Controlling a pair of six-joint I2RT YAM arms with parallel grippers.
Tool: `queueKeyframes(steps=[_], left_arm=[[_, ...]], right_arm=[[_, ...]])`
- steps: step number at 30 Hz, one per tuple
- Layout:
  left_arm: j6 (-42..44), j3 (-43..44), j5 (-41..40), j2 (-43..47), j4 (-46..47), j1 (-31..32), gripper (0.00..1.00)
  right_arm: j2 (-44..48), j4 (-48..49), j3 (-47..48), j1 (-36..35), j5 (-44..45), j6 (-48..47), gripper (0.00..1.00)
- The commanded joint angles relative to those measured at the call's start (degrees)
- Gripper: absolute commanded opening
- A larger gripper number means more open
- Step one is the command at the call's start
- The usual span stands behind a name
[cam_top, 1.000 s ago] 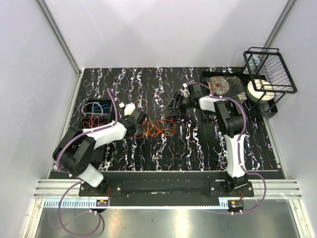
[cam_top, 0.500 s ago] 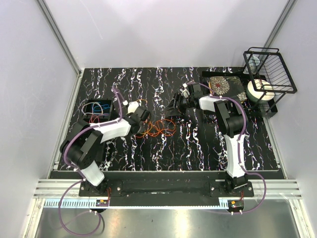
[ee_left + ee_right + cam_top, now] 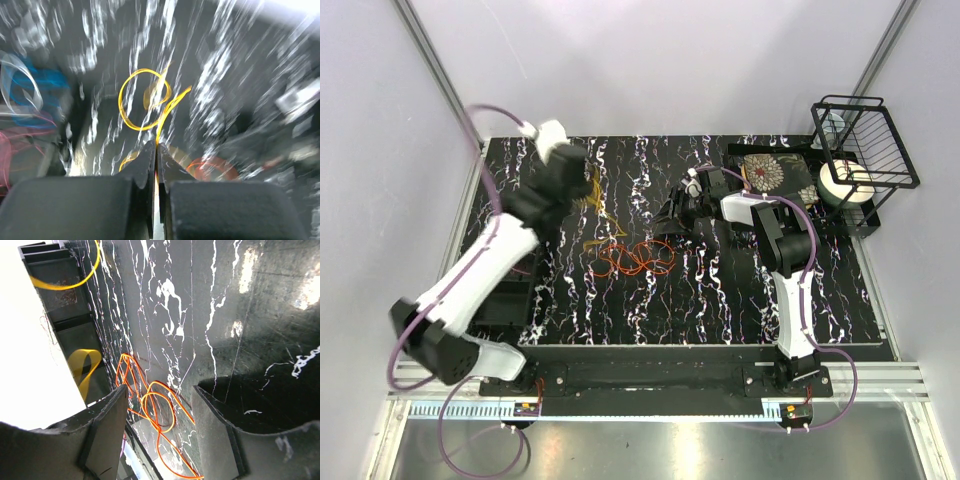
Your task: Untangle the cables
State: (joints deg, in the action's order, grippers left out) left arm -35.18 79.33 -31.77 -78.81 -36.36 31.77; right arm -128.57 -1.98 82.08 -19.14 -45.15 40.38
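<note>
My left gripper [image 3: 582, 188] is raised over the back left of the table, shut on a yellow cable [image 3: 142, 100] that hangs from its tips [image 3: 156, 146] in a loop and a trailing strand [image 3: 599, 212]. Orange and red cables [image 3: 636, 258] lie in overlapping loops on the black marbled table [image 3: 720, 300] at its middle. My right gripper [image 3: 672, 222] hovers just right of them, open, with the orange cable [image 3: 156, 410] showing on the table between its fingers [image 3: 160, 400], untouched. The left wrist view is blurred; blue cable [image 3: 36, 90] and red cable [image 3: 15, 145] show at its left edge.
A black wire rack [image 3: 865, 150] stands at the back right, with a white roll [image 3: 845, 183] and a floral tray [image 3: 770, 172] beside it. A black bin [image 3: 510, 300] at the left is mostly covered by the left arm.
The left gripper closed on the yellow cable beside the orange loops, then swung up and toward the back left, pulling the yellow cable away. The right arm stayed still.
</note>
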Motion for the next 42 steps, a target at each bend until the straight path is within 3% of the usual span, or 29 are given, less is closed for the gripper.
queueKeyframes(steps=[1,4,17,20,29,36,42], left_arm=[[6.52,13.55,-6.97,5.06,-9.33,-1.62,0.0],[9.59,21.54,-9.61,7.96,-12.06,-2.06,0.0],[16.37,34.14,-20.35,19.99,-22.34,-3.03,0.0],[14.8,30.72,-22.11,23.06,-24.19,-3.03,0.0],[8.12,5.96,-25.36,36.6,-24.81,-3.12,0.0],[4.68,-2.94,-27.47,40.04,-26.75,-3.03,0.0],[1.61,-5.33,-30.44,40.92,-28.5,-3.12,0.0]], right_arm=[[-3.26,-4.26,-0.17,-1.17,4.72,-2.85,0.61],[-3.17,-4.35,-0.26,-1.17,4.8,-2.85,0.61],[-3.26,-4.35,-0.26,-1.25,4.72,-2.94,0.61],[-3.09,-4.52,-0.26,-1.25,4.89,-2.94,0.61],[-3.0,-4.44,-0.61,-1.34,4.8,-3.03,0.61],[-3.0,-4.52,-0.7,-1.43,4.72,-3.03,0.61],[-3.26,-4.44,-0.52,-1.34,4.72,-3.03,0.61]])
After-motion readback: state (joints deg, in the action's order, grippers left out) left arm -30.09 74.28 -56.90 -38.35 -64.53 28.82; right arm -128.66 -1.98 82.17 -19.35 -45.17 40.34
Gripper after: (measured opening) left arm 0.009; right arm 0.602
